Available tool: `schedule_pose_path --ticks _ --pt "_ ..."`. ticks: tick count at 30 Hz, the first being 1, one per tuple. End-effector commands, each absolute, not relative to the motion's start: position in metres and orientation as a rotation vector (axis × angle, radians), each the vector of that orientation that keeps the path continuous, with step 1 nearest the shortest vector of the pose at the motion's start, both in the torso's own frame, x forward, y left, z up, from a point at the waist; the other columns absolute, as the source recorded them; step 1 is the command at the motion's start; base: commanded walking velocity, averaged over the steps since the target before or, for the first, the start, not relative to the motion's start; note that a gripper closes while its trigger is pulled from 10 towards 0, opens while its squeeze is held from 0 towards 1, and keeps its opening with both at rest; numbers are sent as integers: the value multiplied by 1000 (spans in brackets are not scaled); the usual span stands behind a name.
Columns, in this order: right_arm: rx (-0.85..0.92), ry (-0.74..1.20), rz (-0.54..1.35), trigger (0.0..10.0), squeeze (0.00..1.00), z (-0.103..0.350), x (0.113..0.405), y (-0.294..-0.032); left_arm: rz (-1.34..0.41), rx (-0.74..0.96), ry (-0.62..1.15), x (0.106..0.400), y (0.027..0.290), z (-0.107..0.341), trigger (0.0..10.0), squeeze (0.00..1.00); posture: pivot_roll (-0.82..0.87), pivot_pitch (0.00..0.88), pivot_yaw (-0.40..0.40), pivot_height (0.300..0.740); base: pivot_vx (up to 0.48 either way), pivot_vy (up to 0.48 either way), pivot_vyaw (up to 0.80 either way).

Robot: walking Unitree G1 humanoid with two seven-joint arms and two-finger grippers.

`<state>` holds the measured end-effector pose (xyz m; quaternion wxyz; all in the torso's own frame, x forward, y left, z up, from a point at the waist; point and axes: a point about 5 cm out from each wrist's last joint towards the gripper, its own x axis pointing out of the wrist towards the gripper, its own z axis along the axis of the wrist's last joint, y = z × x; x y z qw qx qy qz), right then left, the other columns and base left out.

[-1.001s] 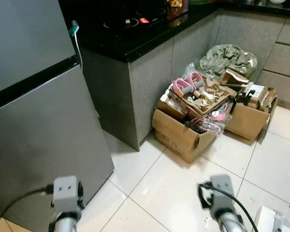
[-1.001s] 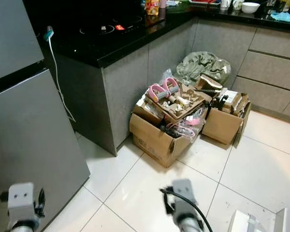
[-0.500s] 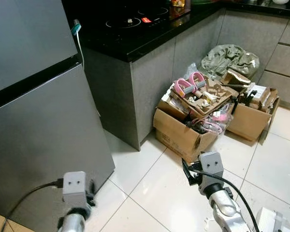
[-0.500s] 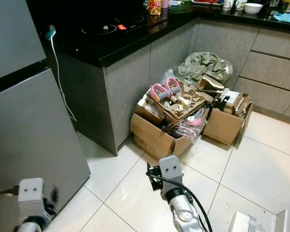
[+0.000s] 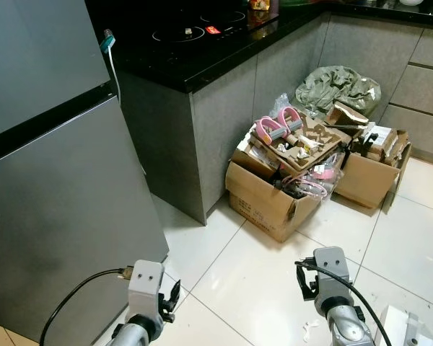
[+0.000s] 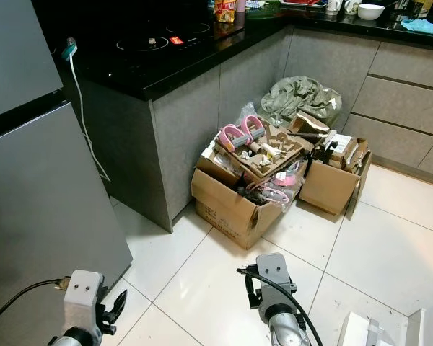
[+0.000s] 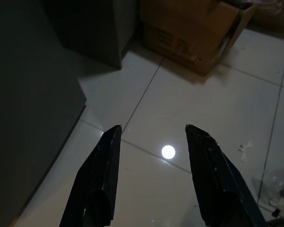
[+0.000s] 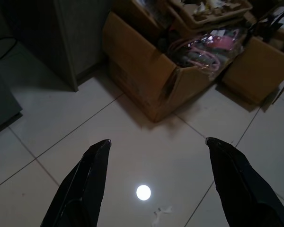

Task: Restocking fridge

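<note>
Restocking is judged barely begun: the fridge is shut, nothing is carried, and the left pincer and right pincer, both spread wide, are held over floor beside the fridge.

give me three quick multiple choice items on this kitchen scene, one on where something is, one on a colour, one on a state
1. Where is the large open cardboard box?
A. on the floor beside the grey counter
B. on the black countertop
C. on top of the fridge

2. What colour is the countertop?
A. white
B. black
C. wooden brown

3. How are the fridge doors?
A. both closed
B. lower one wide open
C. upper one removed

Answers: 1 A, the box sits on the white tiles against the counter's side. 2 B, its glossy top is black. 3 A, both grey fronts lie flush, with only a dark seam between them. The left tool and right tool are both open and empty.
</note>
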<state>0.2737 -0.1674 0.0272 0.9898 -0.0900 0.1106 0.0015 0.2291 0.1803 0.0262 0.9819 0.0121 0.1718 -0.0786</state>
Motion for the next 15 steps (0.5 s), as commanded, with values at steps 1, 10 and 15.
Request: schedule_pose_path --ticks 1,10,15 --pt "-198 262 -17 10000 0 21 271 -168 -148 48 385 223 187 22 10000 0 -92 123 24 740 0 0 619" --pt "-210 276 -61 10000 0 20 272 -173 -103 46 394 222 189 20 10000 0 -88 132 25 740 0 0 797" --pt "-219 277 -67 10000 0 20 272 -173 -99 46 401 221 189 19 10000 0 -88 133 25 740 0 0 800"
